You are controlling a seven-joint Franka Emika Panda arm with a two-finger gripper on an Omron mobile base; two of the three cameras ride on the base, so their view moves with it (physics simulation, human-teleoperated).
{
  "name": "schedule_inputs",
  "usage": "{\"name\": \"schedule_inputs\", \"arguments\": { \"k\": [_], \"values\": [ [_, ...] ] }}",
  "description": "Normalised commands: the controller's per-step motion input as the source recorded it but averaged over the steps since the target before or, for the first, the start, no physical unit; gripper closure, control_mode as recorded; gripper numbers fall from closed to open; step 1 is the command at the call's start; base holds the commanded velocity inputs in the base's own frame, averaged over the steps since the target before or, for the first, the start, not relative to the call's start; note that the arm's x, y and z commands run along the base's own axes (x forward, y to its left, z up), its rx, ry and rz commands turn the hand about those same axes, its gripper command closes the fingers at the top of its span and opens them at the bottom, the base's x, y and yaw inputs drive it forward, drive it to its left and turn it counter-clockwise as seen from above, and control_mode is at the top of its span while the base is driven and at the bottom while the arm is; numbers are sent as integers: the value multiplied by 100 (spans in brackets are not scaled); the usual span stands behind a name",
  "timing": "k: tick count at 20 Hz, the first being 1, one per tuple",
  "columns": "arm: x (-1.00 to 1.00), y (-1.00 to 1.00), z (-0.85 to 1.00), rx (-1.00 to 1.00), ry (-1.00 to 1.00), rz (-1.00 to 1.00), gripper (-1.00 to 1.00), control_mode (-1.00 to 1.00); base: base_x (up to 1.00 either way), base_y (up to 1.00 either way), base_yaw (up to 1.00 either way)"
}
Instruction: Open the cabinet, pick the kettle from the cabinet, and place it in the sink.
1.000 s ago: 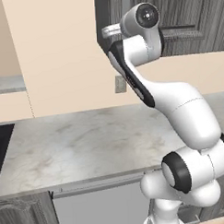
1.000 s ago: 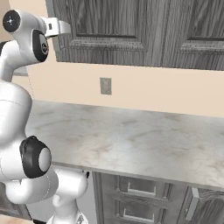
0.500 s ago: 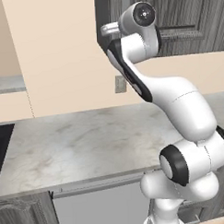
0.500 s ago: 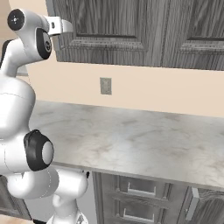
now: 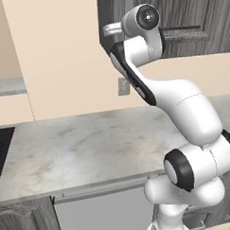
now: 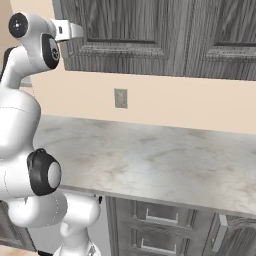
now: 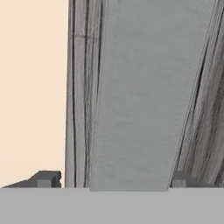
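fingers point(image 7: 47, 178) spread around cabinet point(image 6: 150, 35) door's handle, just started closing in | door still shut | opening underway

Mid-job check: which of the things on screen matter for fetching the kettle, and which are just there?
Job:
- cabinet, door shut
- gripper, jaws spread either side of a pale bar on the cabinet door

Just there:
- marble counter
- wall outlet
- floor cabinets
- dishwasher front
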Motion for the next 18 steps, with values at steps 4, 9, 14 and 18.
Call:
{"name": "schedule_inputs", "arguments": {
  "k": [4, 9, 14, 18],
  "values": [
    [34, 3, -3, 0, 0, 0, 100, -100, 0, 0, 0],
    [10, 8, 3, 1, 2, 0, 100, -100, 0, 0, 0],
    [-3, 13, 7, 1, 0, 0, 100, -100, 0, 0, 0],
    [-12, 17, 8, 0, 0, 0, 100, -100, 0, 0, 0]
  ]
}}
